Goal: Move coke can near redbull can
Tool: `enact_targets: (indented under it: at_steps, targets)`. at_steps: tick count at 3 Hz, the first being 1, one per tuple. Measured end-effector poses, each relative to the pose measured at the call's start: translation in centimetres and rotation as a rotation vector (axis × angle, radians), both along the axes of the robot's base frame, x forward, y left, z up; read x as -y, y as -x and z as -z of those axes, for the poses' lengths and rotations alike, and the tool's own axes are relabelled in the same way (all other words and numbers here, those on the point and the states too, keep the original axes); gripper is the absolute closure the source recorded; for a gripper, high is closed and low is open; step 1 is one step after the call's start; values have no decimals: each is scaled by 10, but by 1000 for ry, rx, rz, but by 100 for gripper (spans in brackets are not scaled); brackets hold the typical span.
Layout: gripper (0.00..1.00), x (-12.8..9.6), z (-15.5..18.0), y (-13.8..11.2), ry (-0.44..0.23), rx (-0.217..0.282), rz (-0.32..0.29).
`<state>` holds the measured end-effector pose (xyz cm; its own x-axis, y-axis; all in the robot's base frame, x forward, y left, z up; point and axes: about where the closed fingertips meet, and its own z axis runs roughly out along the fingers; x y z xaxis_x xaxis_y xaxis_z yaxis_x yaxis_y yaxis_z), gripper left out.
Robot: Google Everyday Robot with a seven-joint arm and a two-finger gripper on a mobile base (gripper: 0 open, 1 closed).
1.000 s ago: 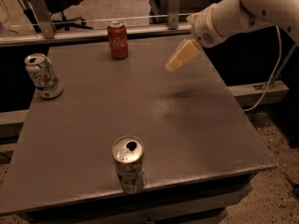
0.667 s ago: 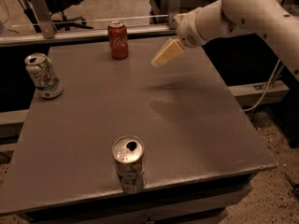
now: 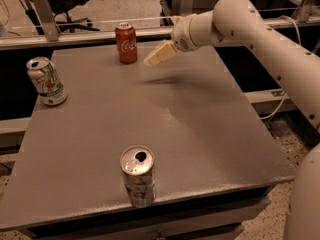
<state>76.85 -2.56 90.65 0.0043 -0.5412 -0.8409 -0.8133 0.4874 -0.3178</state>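
The coke can [image 3: 126, 43] stands upright at the far edge of the grey table [image 3: 200, 129], left of centre. The redbull can [image 3: 138, 174], silvery-grey with a shiny top and dark opening, stands upright near the table's front edge. My gripper [image 3: 156, 57] hangs above the table just right of the coke can, pointing down-left toward it, a short gap away and holding nothing. The white arm reaches in from the right.
A white can with green and red markings [image 3: 46, 81] stands near the table's left edge. A metal rail [image 3: 90, 39] runs behind the table's far edge. An office chair [image 3: 70, 4] stands beyond it.
My gripper has moved left across the far part of the table, closer to the coke can. The cans have not moved.
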Motion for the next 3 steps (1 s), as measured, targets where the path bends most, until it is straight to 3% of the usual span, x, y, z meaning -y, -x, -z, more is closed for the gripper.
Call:
enact_targets:
  at_steps: [3]
  targets:
    - [0, -83, 18, -46, -147, -23, -100]
